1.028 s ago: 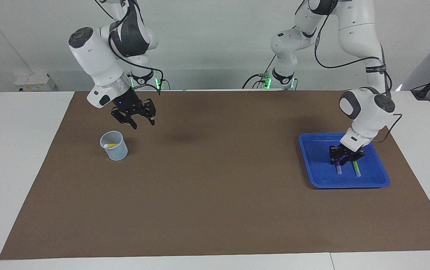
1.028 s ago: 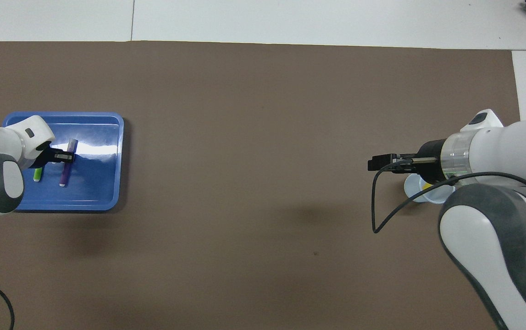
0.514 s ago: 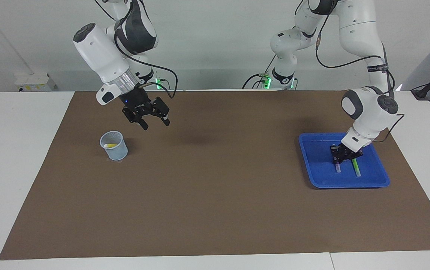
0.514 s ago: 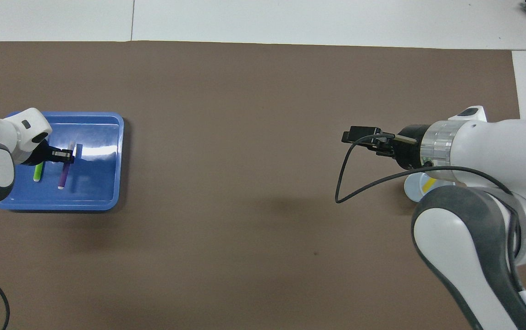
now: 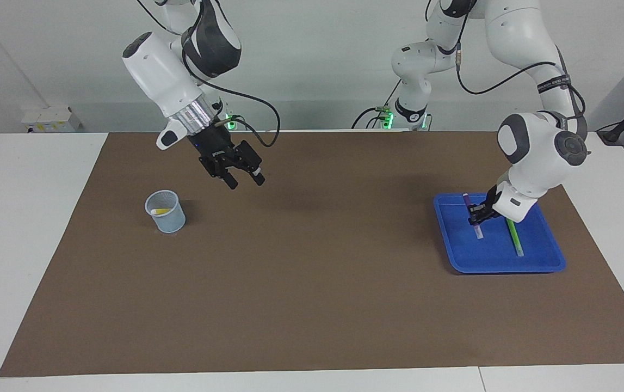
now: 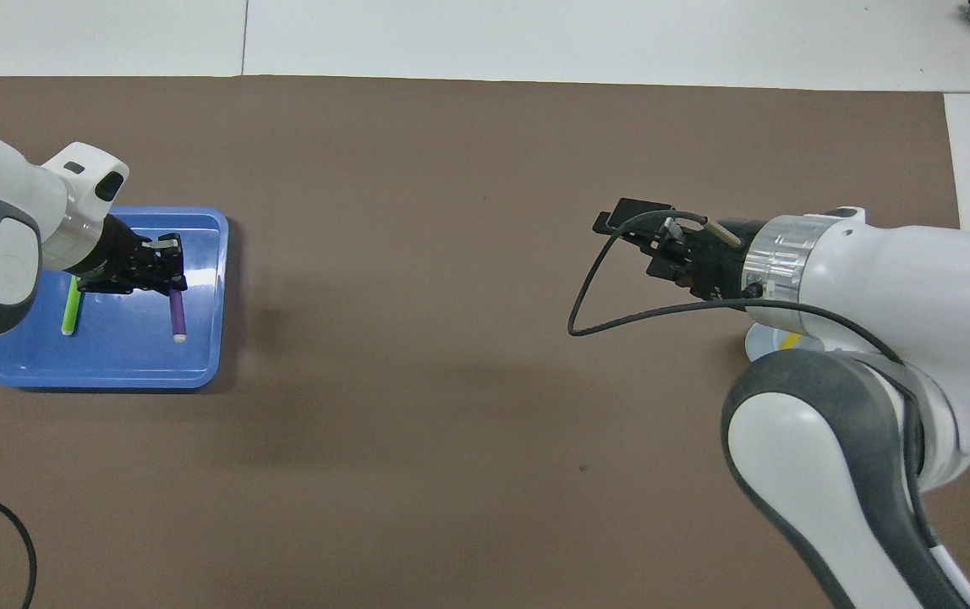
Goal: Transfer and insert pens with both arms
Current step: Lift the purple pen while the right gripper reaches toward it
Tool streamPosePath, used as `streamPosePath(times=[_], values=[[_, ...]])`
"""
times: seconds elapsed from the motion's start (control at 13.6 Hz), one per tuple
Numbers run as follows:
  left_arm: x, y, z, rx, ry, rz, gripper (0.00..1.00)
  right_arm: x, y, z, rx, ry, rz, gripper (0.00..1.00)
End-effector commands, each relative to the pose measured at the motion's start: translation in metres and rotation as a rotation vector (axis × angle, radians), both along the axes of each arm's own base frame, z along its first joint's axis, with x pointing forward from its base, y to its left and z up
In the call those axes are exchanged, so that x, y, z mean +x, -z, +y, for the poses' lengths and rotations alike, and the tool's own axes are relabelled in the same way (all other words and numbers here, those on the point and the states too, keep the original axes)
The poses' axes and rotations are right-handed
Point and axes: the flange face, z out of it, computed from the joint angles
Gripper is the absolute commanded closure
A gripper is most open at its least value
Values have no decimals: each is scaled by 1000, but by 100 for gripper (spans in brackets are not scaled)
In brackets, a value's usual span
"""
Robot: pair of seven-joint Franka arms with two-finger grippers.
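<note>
One pen, the green one, is sitting in the blue tray (image 5: pixel 540 260) at right of the facing view: my left gripper (image 5: pixel 477 215) is clenching the purple pen (image 5: pixel 475 224) above it, beside the green pen (image 5: pixel 514 236). My right gripper (image 5: pixel 243 179) is hanging spread wide, upper left, over the tabletop (image 5: pixel 312 283), near the cup (image 5: pixel 166 212) containing the yellow pen (image 5: pixel 160 210).

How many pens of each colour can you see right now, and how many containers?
Yellow pen: 1, in the cup
Purple pen: 1, held by the left gripper
Green pen: 1, lying in the blue tray
Containers: 2, cup and tray
Total: 5
</note>
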Motion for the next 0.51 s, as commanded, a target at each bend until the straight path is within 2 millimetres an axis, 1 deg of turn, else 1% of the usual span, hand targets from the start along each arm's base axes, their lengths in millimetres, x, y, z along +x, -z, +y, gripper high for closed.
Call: streamPosePath(times=[0.0,0.07,0.15,0.22,0.29,0.44], values=[[-17,-30,-32,-56,-249,73,100,-5,-3,36,46,7,-6,0],[-21,-43,-40,-102,-362,96,100,-11,-5,52,60,11,-1,0],[-27,-56,-52,-134,-454,125,100,-19,-9,73,79,19,-9,0],[-33,-63,-66,-151,-529,162,100,-28,-11,92,91,10,-19,0],[-37,-68,-78,-167,-620,203,100,-40,-11,114,97,-21,-14,0],[-41,-76,-95,-217,-762,277,100,-56,-11,142,113,-40,5,0]])
